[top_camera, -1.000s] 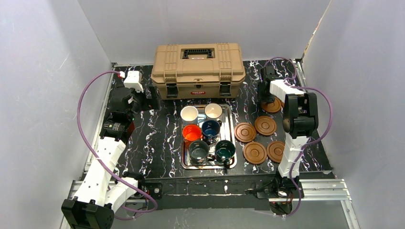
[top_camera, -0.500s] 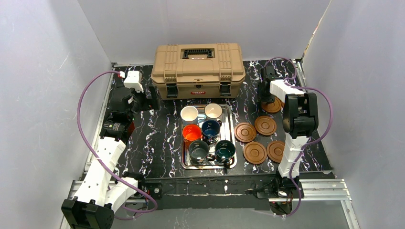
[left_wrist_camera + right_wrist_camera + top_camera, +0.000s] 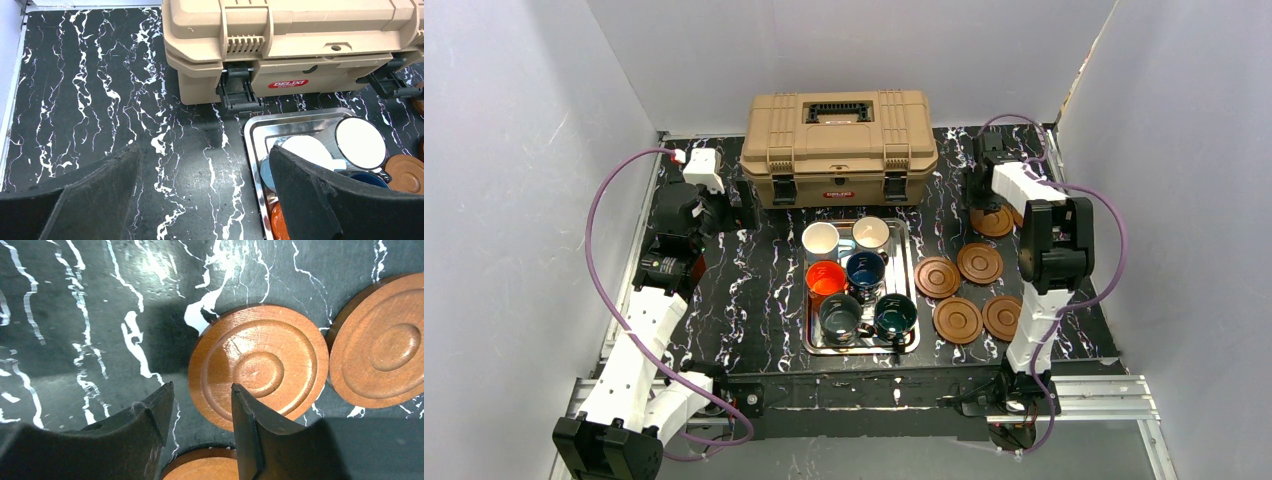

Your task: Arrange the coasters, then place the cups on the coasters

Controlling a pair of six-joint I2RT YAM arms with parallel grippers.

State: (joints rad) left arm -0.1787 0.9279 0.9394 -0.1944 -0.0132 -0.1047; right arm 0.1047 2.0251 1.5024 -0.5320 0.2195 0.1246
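Nearest me, the tray (image 3: 911, 300) sits mid-table with its near rim close to the front edge of the table (image 3: 754, 290). It holds all six cups: the grey-green cup (image 3: 839, 317) and teal cup (image 3: 894, 315) in front, the orange cup (image 3: 826, 278) and navy cup (image 3: 865, 268) behind them, and the two cream cups (image 3: 820, 238) at the far end. Right of the tray, the coasters (image 3: 958, 320) lie flat on the table in three pairs, each carrying nothing, hemmed between the tray and my right arm. The far pair (image 3: 996, 224) lies partly under the right gripper (image 3: 201, 390), whose jaws are partly spread and hold nothing. A broad strip of black tabletop runs left of the tray. At its far end the left gripper (image 3: 205, 149) hangs released, jaws wide. The toolbox (image 3: 839, 145) stands farthest, its front near the tray's far rim.
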